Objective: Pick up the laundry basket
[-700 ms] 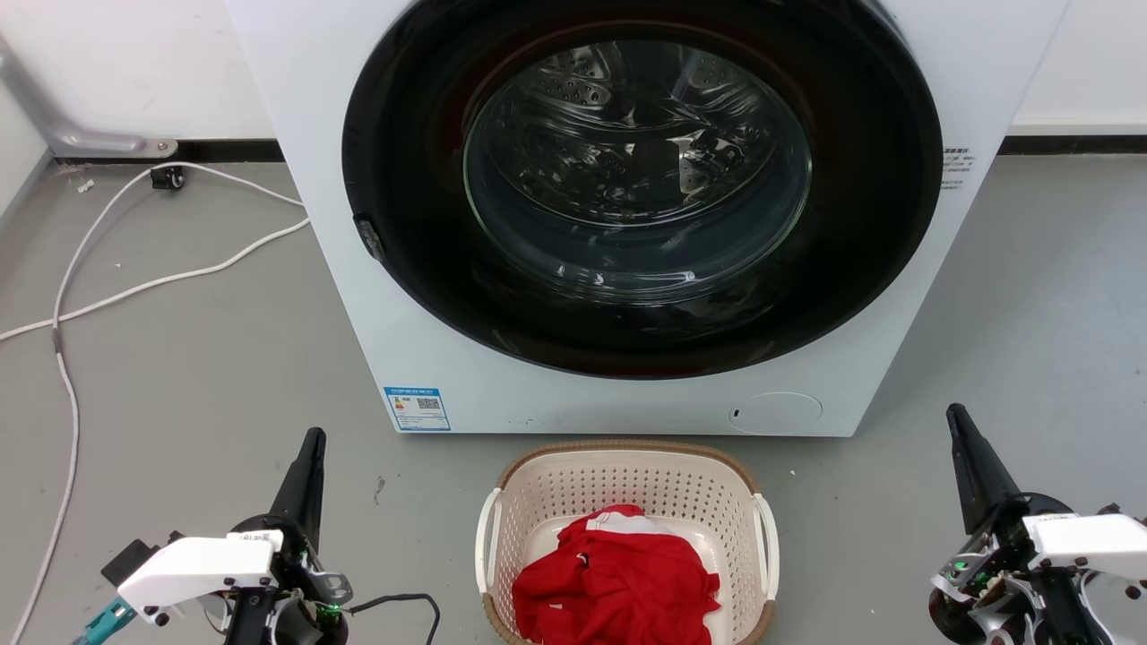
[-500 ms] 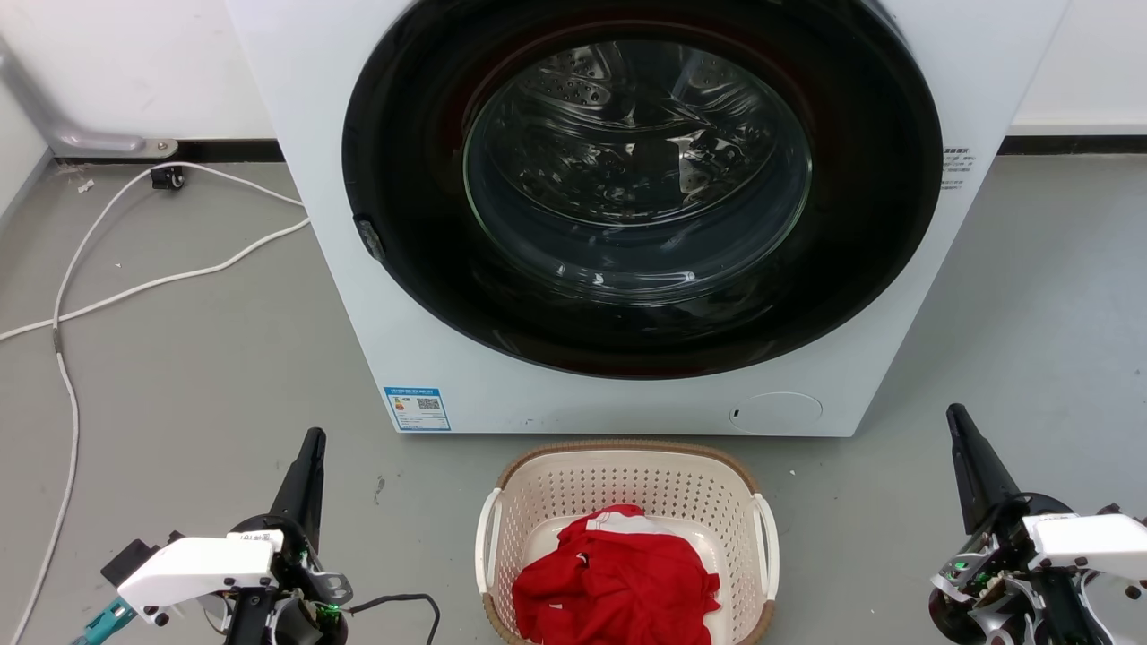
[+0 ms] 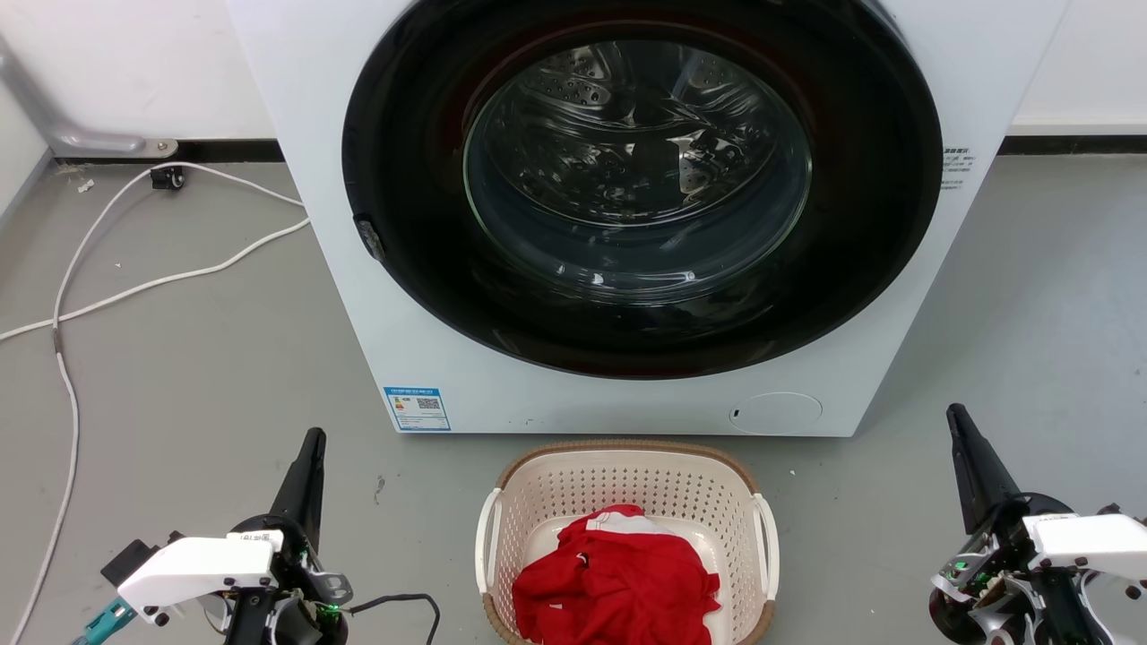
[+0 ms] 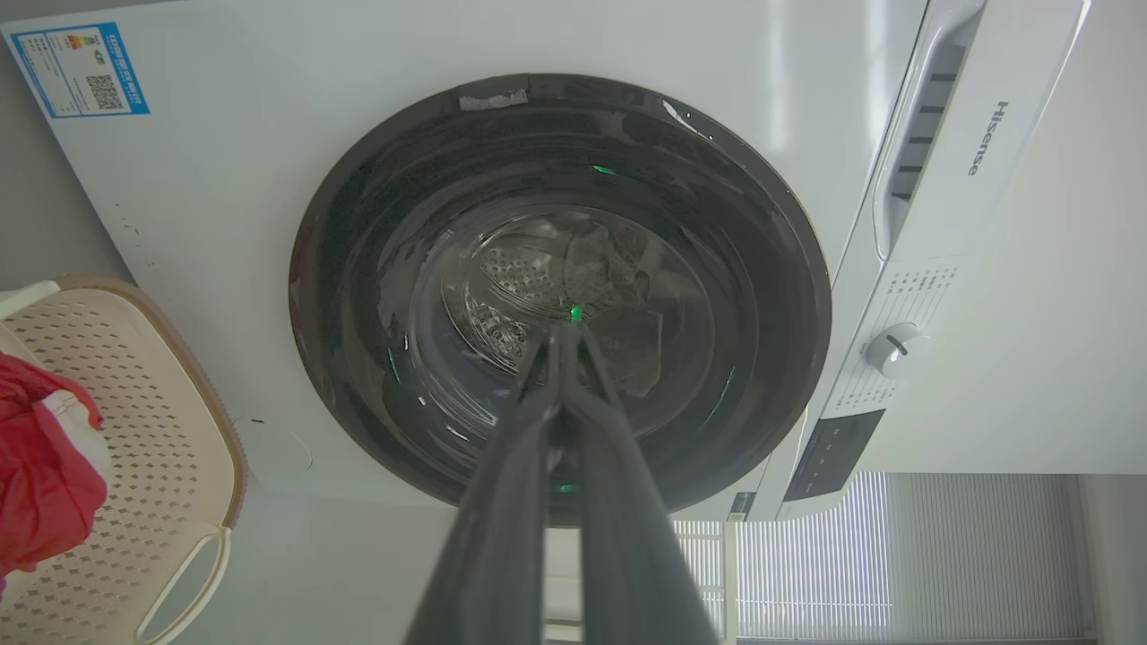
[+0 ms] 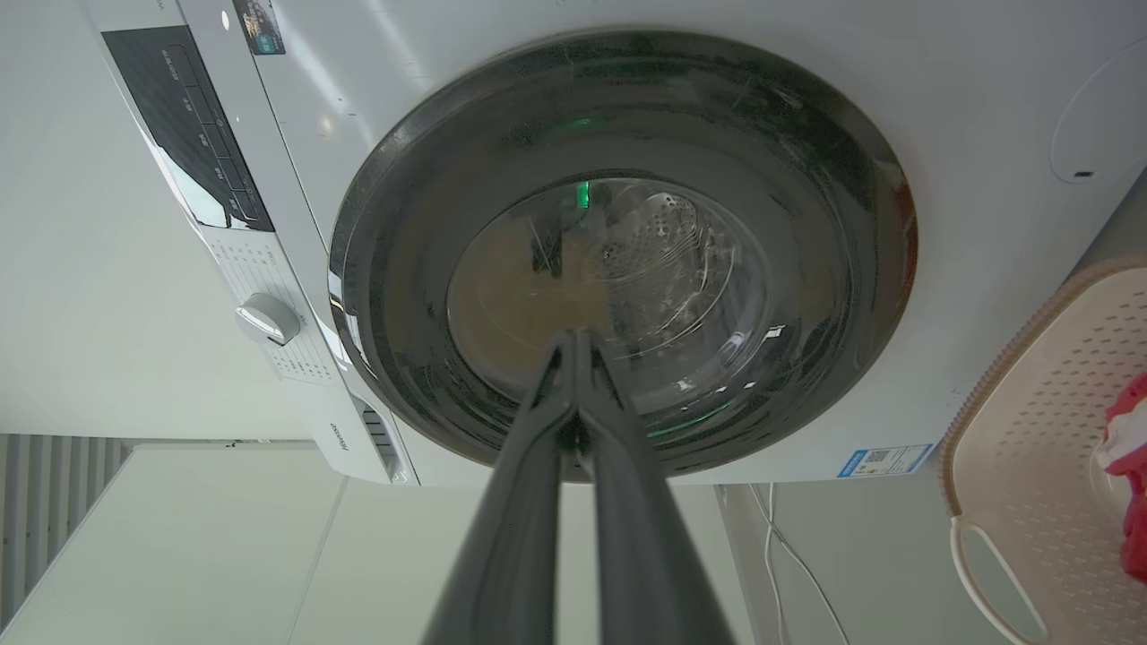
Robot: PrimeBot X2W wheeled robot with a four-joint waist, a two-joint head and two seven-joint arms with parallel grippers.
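Basket: red cloth inside. Washer marked "Hisense". Left gripper, right gripper: fingers pressed together, holding nothing.

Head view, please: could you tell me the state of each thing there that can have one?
washing machine door: shut.
laundry basket: upright on the floor, loaded, not gripped.
red garment: crumpled inside the basket.
left tool: shut, empty, clear of the basket.
right tool: shut, empty, clear of the basket.
white cable: slack on the floor.
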